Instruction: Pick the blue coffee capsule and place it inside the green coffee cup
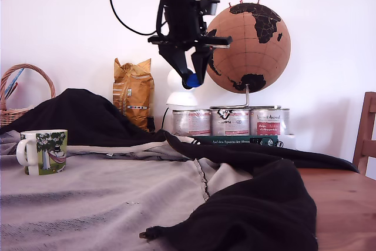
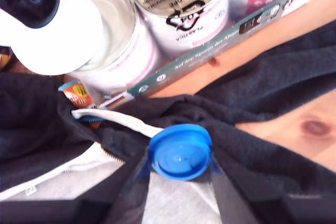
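High above the table, my gripper [image 1: 192, 79] is shut on the blue coffee capsule [image 1: 192, 80], which shows as a small blue shape between the black fingertips. In the wrist view the capsule [image 2: 180, 151] faces the camera with its round end, clamped between the two fingers [image 2: 134, 195]. The green coffee cup [image 1: 43, 151], a white mug with a tree print and its handle toward the exterior view's left, stands upright on the grey cloth far at the exterior view's left, well below and away from the gripper.
Black and grey clothing [image 1: 247, 204] lies crumpled over the wooden table [image 1: 343, 204]. Behind stand three tins [image 1: 230, 121] on a book, a cork globe [image 1: 249, 47], a white camera [image 1: 181, 95], a yellow bag [image 1: 134, 92] and a wicker basket [image 1: 17, 95]. A chair [image 1: 367, 130] is at the right edge.
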